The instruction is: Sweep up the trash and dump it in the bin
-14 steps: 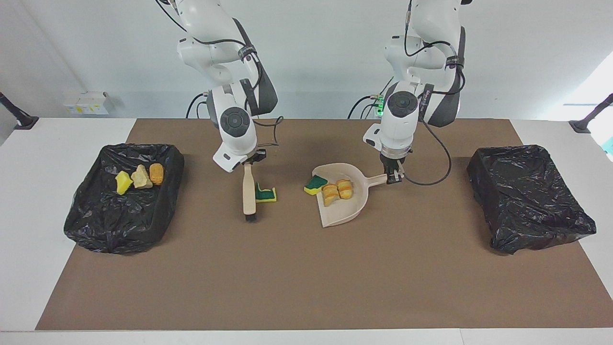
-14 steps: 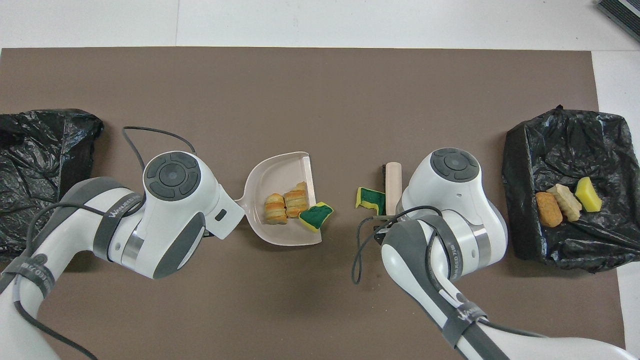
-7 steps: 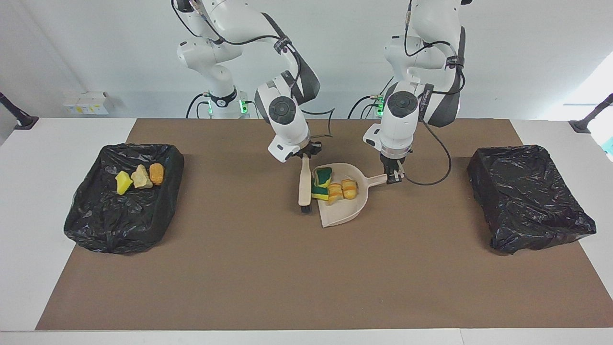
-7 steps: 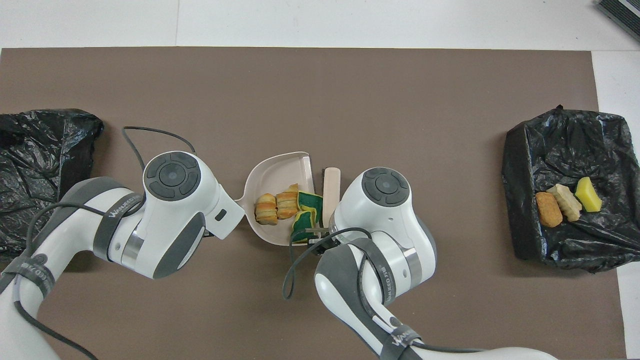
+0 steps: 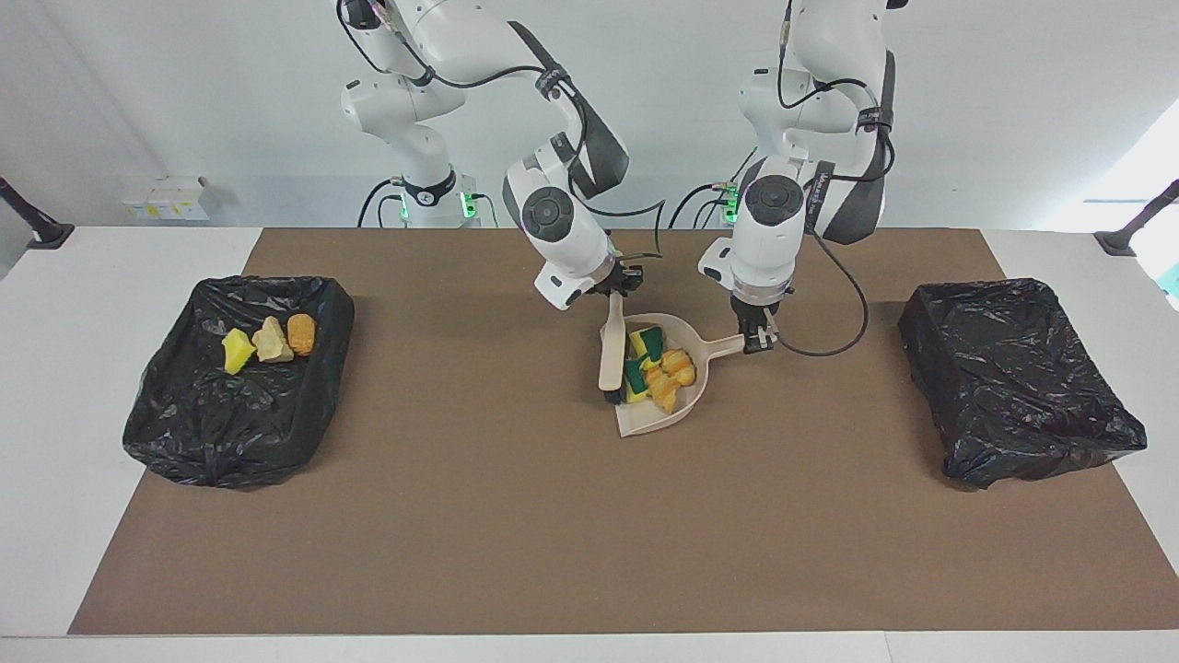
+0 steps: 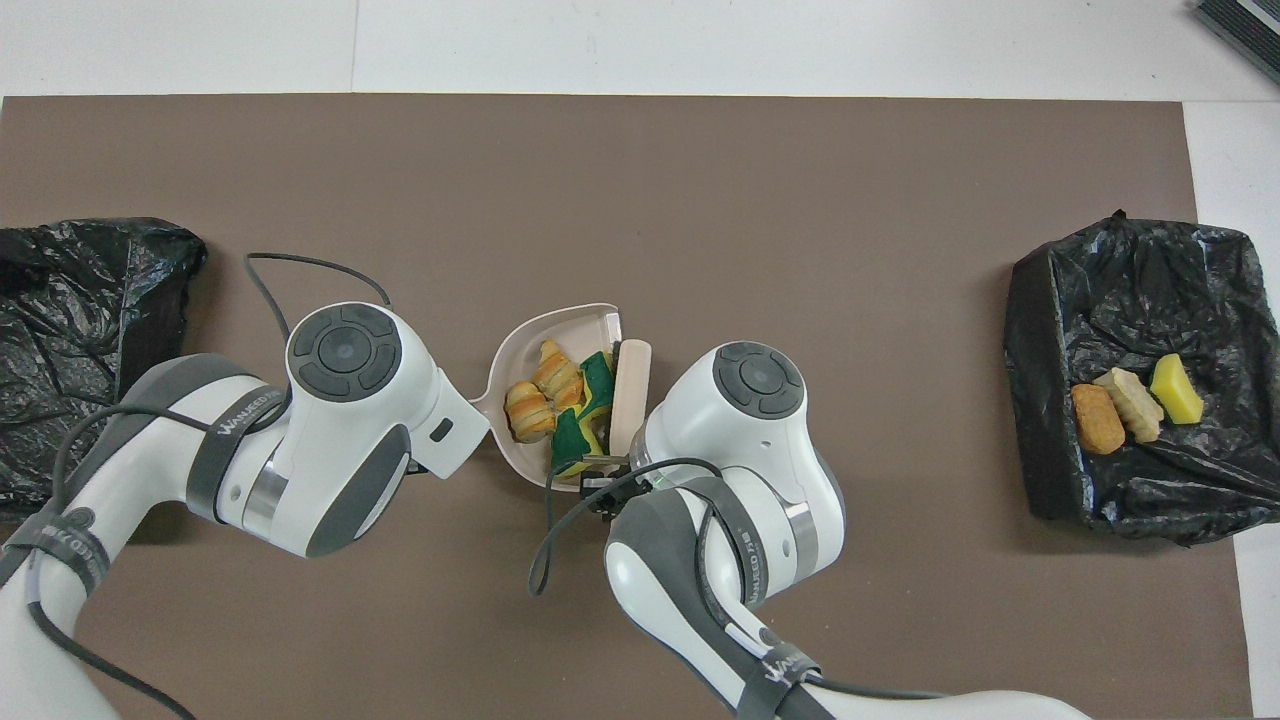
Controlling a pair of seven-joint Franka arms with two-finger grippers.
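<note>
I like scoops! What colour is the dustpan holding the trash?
The dustpan is pale beige, clearest in the facing view.

Robotics lab: two white arms (image 5: 562, 198) (cabled) at brown-matted table (image 5: 553, 516), bare white walls

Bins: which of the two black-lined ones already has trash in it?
The bin at the right arm's end of the table: three scraps lie in it, yellow, pale and orange-brown. The other bin, at the left arm's end, shows only black liner.
</note>
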